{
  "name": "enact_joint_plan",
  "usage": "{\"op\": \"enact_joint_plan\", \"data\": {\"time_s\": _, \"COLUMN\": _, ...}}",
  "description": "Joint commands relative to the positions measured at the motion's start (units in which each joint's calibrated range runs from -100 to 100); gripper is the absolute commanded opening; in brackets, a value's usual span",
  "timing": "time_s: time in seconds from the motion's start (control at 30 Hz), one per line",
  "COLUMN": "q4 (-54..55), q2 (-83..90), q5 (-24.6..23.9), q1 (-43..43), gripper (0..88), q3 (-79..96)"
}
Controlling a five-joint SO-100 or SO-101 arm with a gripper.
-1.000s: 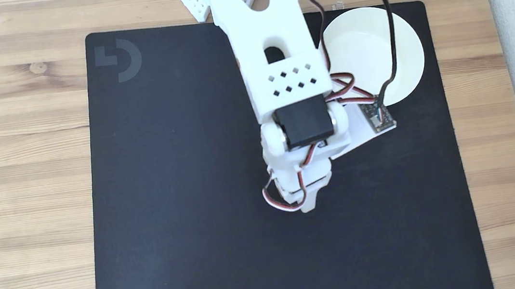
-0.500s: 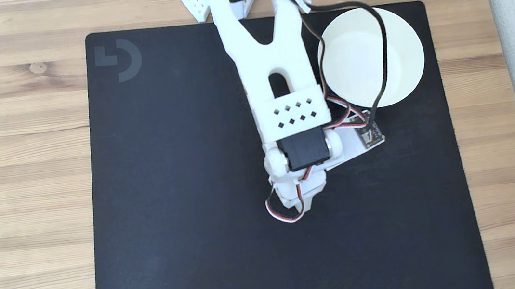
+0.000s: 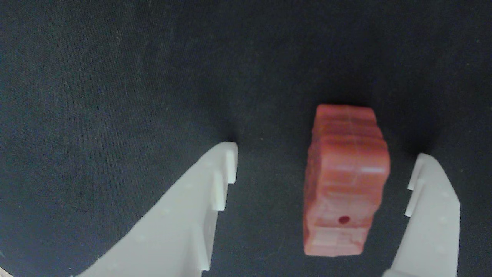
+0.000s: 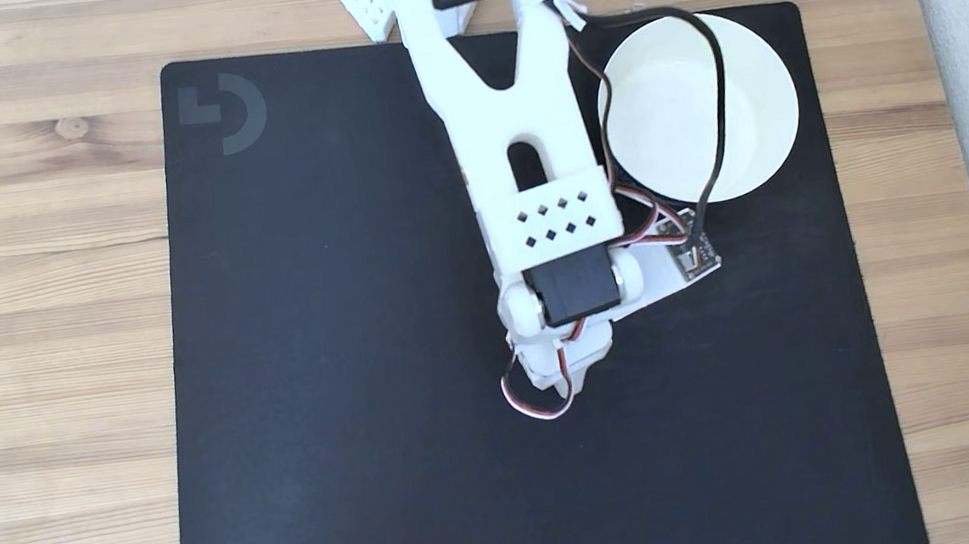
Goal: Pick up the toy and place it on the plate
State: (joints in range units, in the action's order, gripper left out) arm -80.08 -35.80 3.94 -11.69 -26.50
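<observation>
The claw [image 3: 321,157] is open wide; the toy [image 3: 346,181] sits between its fingers, nearer the right one, touching neither; bare black mat [image 3: 115,77] lies ahead.

- White arm [image 4: 527,167] reaching from top edge toward centre in fixed view, wrist bent downward.
- Gripper [image 3: 324,161] spread wide in wrist view, white fingers [image 3: 200,207] well apart, pointing down, touching nothing.

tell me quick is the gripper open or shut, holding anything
Gripper: open, holding nothing. The toy lies on the black mat between the fingers, touching neither.
</observation>
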Motion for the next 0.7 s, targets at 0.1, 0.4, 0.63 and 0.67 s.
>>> {"op": "enact_joint_plan", "data": {"time_s": 0.1, "q4": 4.55, "q2": 0.41, "q5": -0.23, "q1": 0.53, "gripper": 7.9, "q3": -1.85}}
{"op": "enact_joint_plan", "data": {"time_s": 0.4, "q4": 4.63, "q2": 0.41, "q5": -0.23, "q1": 0.44, "gripper": 2.3, "q3": -1.76}}
{"op": "enact_joint_plan", "data": {"time_s": 0.63, "q4": 4.72, "q2": 1.08, "q5": -0.23, "q1": 0.44, "gripper": 2.3, "q3": -1.76}}
{"op": "enact_joint_plan", "data": {"time_s": 0.67, "q4": 4.89, "q2": 1.33, "q5": -0.23, "q1": 0.44, "gripper": 2.2, "q3": -1.85}}
